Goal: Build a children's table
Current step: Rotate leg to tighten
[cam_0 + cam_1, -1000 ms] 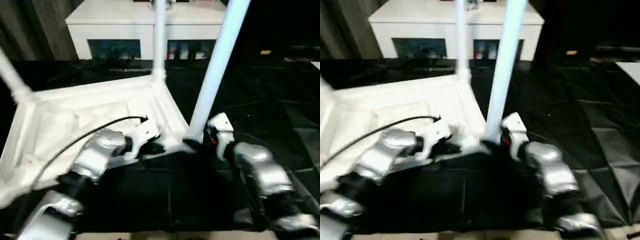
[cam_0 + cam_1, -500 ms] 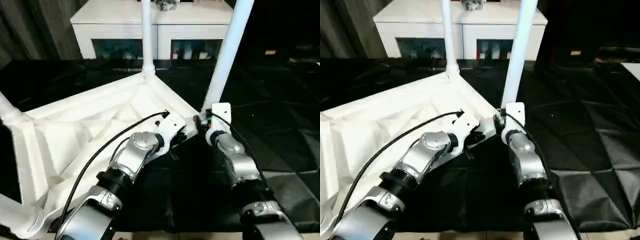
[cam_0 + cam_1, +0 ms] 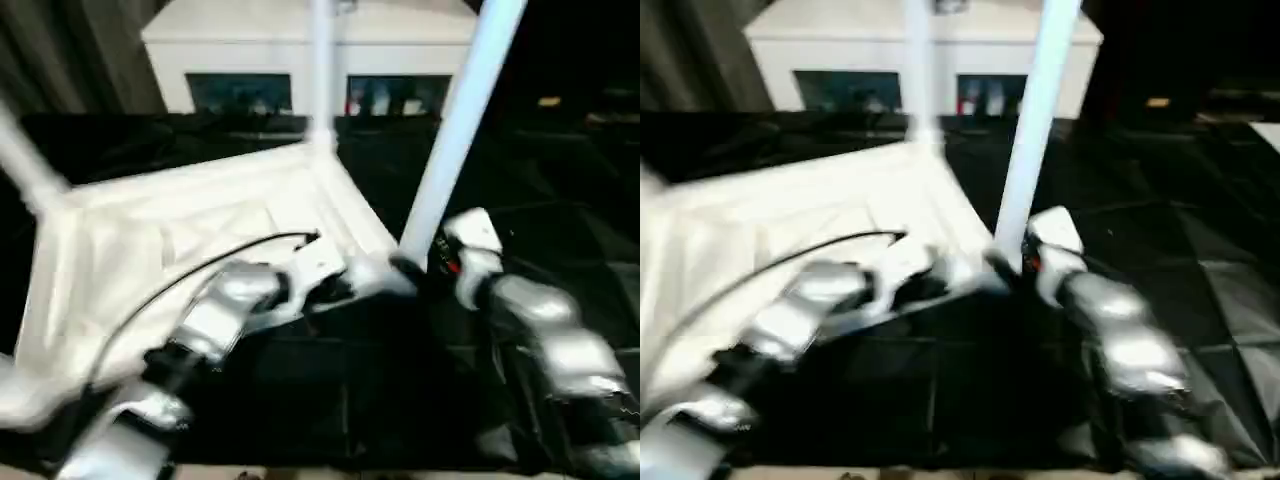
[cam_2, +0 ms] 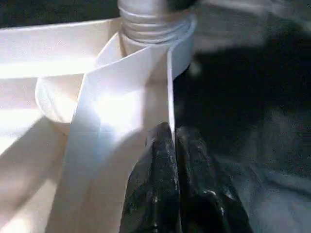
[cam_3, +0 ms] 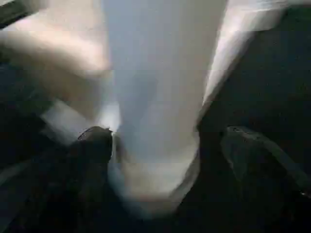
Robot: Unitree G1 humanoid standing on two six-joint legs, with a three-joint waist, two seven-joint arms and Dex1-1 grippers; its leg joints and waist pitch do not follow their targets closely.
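In the left eye view we see the children's table (image 3: 170, 240) lying upside down on a black quilted floor covering (image 3: 560, 180), its ribbed underside facing up, spreading from centre towards 9 o'clock. One leg (image 3: 462, 120) rises from the near corner socket towards 1 o'clock; a second leg (image 3: 321, 70) stands at the far corner near 12 o'clock; a third leg (image 3: 25, 160) leans out at 10 o'clock. Our left gripper (image 3: 345, 285) sits at the table's near edge just left of centre. Our right gripper (image 3: 425, 268) is at the foot of the near leg. A white low cabinet (image 3: 300, 60) stands behind at 12 o'clock.

The right eye view shows the same layout.

In the left wrist view our left gripper's fingers (image 4: 163, 179) are pinched on a thin upright rib (image 4: 170, 87) of the table, beside the corner socket (image 4: 155, 24).

In the right wrist view our right gripper's fingers (image 5: 95, 145) are spread either side of the leg's base; whether they touch it we cannot tell.
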